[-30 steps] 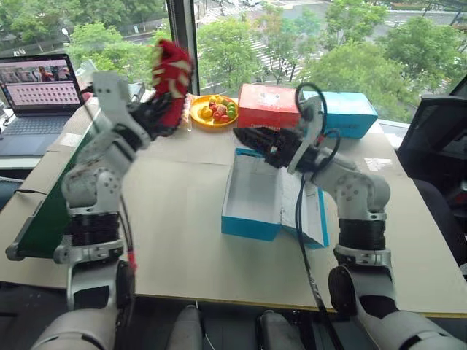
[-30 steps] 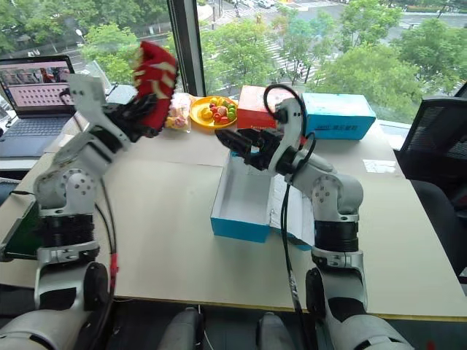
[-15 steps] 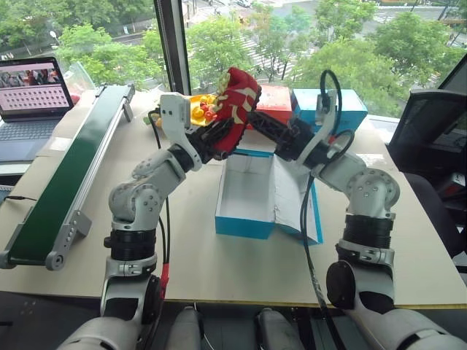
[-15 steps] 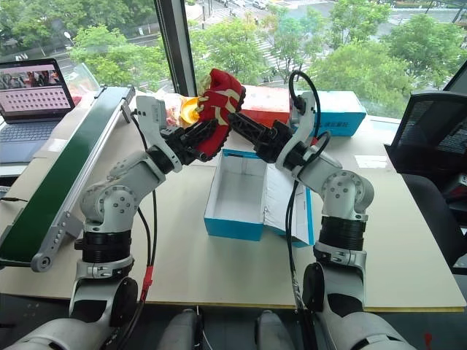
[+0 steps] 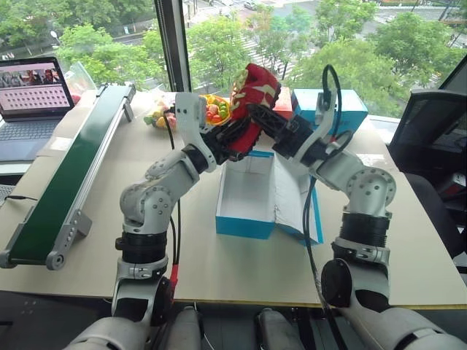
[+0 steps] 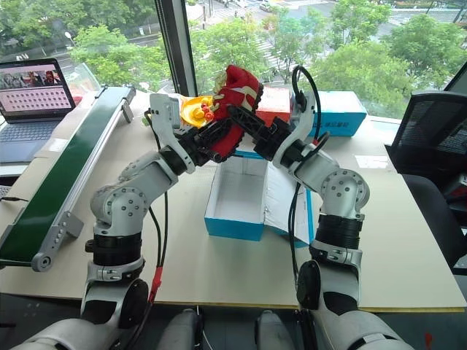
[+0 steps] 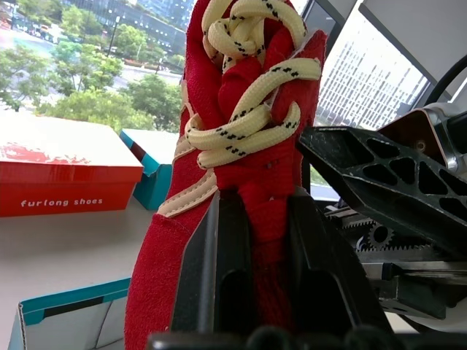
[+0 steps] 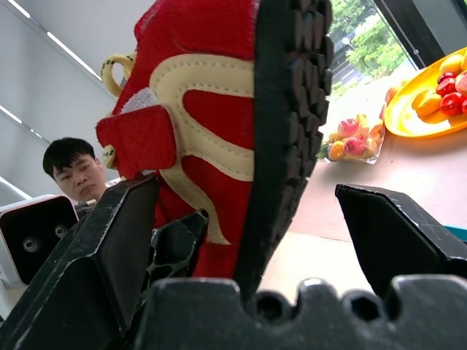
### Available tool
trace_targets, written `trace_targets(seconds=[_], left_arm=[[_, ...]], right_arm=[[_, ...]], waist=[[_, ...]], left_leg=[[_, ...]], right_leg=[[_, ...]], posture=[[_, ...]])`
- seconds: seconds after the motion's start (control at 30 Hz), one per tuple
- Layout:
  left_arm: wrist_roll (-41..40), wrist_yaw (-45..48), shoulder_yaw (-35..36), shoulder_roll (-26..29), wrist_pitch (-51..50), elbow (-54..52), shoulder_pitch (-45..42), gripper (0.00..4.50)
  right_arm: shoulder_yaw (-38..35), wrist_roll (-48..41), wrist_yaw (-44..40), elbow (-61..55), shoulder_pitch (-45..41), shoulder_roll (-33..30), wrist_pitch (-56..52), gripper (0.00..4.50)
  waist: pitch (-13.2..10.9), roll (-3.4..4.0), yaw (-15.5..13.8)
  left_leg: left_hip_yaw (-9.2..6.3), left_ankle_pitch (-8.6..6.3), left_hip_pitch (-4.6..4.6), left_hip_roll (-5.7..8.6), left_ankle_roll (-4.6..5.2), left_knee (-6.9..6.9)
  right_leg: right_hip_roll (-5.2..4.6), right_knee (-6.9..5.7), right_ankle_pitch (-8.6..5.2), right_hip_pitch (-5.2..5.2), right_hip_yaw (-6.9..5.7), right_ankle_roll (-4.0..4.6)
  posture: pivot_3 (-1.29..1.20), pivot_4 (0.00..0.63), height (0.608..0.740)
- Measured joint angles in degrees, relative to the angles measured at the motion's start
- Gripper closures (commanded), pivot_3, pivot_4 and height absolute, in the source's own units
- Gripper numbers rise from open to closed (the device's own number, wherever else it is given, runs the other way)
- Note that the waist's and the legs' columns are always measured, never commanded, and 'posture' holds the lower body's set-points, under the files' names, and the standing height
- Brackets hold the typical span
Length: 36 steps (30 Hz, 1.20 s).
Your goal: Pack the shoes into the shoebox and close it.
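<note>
Now the shoe (image 7: 241, 175) sits clamped between left jaws.

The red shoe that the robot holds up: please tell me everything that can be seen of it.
The red shoe looks like soft red fabric with cream trim, thick cream laces flecked with black, and a black treaded sole. It stands nearly upright in the air above the open light blue shoebox. The left claw is shut on its lower part. The right claw has its fingers open on either side of the shoe, sole toward one finger.
</note>
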<state>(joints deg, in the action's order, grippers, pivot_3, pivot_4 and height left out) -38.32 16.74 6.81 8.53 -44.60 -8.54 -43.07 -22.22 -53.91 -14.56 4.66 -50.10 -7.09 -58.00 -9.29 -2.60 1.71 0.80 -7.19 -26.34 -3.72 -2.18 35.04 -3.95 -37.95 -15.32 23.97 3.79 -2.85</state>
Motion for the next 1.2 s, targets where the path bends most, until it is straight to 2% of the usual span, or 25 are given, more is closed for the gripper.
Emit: trace_targets(seconds=[0.17, 0.2, 0.27, 0.4, 0.5, 0.53, 0.57, 0.63, 0.73, 0.83, 0.97, 1.2], left_arm=[[0.0, -0.5, 0.1, 0.1, -0.2, -0.8, 0.3, 4.33], [0.0, -0.6, 0.4, 0.2, -0.4, -0.9, 0.3, 3.4], [-0.3, -0.6, 1.1, 1.1, -0.5, -1.9, 1.1, 2.74], [-2.3, 2.2, 2.2, 5.0, -0.7, -3.2, 2.3, 1.25], [-2.1, 7.1, 2.4, 13.0, -1.0, -3.1, 2.9, 0.12], [-1.1, 10.3, 1.7, 18.0, -0.7, -3.1, 3.6, 0.0], [1.0, 13.7, 0.1, 23.9, -0.1, -3.1, 4.7, 0.0], [5.6, 18.3, -2.1, 31.3, 1.8, -1.7, 7.0, 0.0], [10.1, 23.2, -4.3, 35.9, 5.2, 1.7, 9.7, 0.0], [11.7, 24.1, -4.5, 36.1, 7.1, 3.1, 9.8, 0.0], [11.7, 23.6, -4.4, 33.3, 7.5, 2.5, 9.8, 0.0], [11.7, 21.8, -4.4, 30.5, 7.0, -1.2, 12.0, 0.0]], right_arm=[[-0.2, -1.1, 0.9, 0.4, -0.1, 0.0, 0.1, 3.37], [-0.1, -1.3, 1.0, 0.5, -0.2, 0.0, 0.1, 3.66], [0.1, -1.3, 1.4, 0.6, -0.5, -0.1, 0.2, 4.13], [0.3, -0.7, 2.8, 1.0, -1.4, -0.5, 1.4, 4.27], [1.5, -0.1, 3.9, 0.9, -2.5, -0.8, 1.5, 4.27], [2.4, 0.9, 4.9, 0.7, -3.1, -1.1, 1.5, 4.27], [3.8, 2.0, 6.1, 0.0, -3.5, -1.8, 1.3, 4.27], [5.8, 4.3, 8.5, -0.8, -4.0, -3.2, -0.2, 4.27], [11.0, 8.3, 13.4, -2.1, -4.0, -3.6, -6.2, 4.27], [15.2, 10.7, 16.7, -2.7, -2.8, -2.5, -11.6, 4.27], [17.5, 13.8, 18.1, -2.4, 2.4, -1.9, -15.4, 4.27], [19.7, 19.7, 17.8, -2.6, 5.2, -5.5, -16.7, 4.27]], waist=[[0.0, 0.0, 0.0], [0.0, 0.0, 0.0], [0.0, 0.0, 0.2], [0.0, 0.01, 0.5], [0.0, 0.05, 0.9], [0.0, 0.06, 1.1], [0.0, 0.09, 1.3], [-0.1, 0.12, 1.2], [-0.1, 0.14, 0.8], [-0.1, 0.14, 0.3], [-0.1, 0.13, -0.5], [-0.1, 0.14, -0.4]], left_leg=[[0.0, 0.0, 0.0, 0.0, 0.0, 0.0], [0.0, 0.0, 0.0, 0.0, 0.0, 0.0], [0.0, 0.0, 0.0, -0.01, 0.0, -0.01], [0.0, 0.0, 0.0, -0.01, 0.0, -0.03], [0.0, 0.0, 0.0, -0.08, 0.0, -0.05], [0.01, 0.0, 0.0, -0.12, 0.0, -0.07], [0.0, 0.0, 0.01, -0.16, 0.0, -0.15], [0.01, 0.0, 0.04, -0.17, 0.0, -0.2], [0.04, 0.0, 0.02, -0.21, -0.01, -0.2], [0.04, 0.0, -0.02, -0.22, -0.01, -0.17], [0.04, 0.0, -0.11, -0.21, 0.0, -0.12], [0.03, 0.0, -0.08, -0.24, 0.0, -0.12]], right_leg=[[0.0, -0.01, 0.0, 0.0, 0.0, 0.0], [0.01, -0.01, 0.0, 0.0, 0.0, 0.0], [0.02, 0.0, 0.0, 0.02, 0.0, 0.0], [0.02, 0.0, 0.0, 0.03, 0.01, 0.0], [0.1, -0.02, 0.02, 0.1, 0.06, 0.05], [0.14, -0.03, 0.03, 0.13, 0.07, 0.06], [0.2, -0.01, 0.03, 0.17, 0.11, 0.1], [0.21, -0.03, 0.0, 0.19, 0.11, 0.16], [0.2, -0.02, -0.01, 0.21, 0.1, 0.2], [0.19, 0.02, -0.01, 0.19, 0.09, 0.2], [0.19, 0.04, -0.01, 0.21, 0.08, 0.2], [0.23, -0.03, -0.01, 0.23, 0.1, 0.21]], posture=[[0.0, 0.15, 0.74], [0.0, 0.15, 0.74], [0.0, 0.15, 0.74], [0.0, 0.15, 0.74], [0.0, 0.15, 0.74], [0.0, 0.15, 0.74], [0.0, 0.15, 0.74], [0.0, 0.15, 0.74], [0.0, 0.15, 0.74], [0.0, 0.15, 0.74], [0.0, 0.15, 0.74], [0.0, 0.15, 0.74]])
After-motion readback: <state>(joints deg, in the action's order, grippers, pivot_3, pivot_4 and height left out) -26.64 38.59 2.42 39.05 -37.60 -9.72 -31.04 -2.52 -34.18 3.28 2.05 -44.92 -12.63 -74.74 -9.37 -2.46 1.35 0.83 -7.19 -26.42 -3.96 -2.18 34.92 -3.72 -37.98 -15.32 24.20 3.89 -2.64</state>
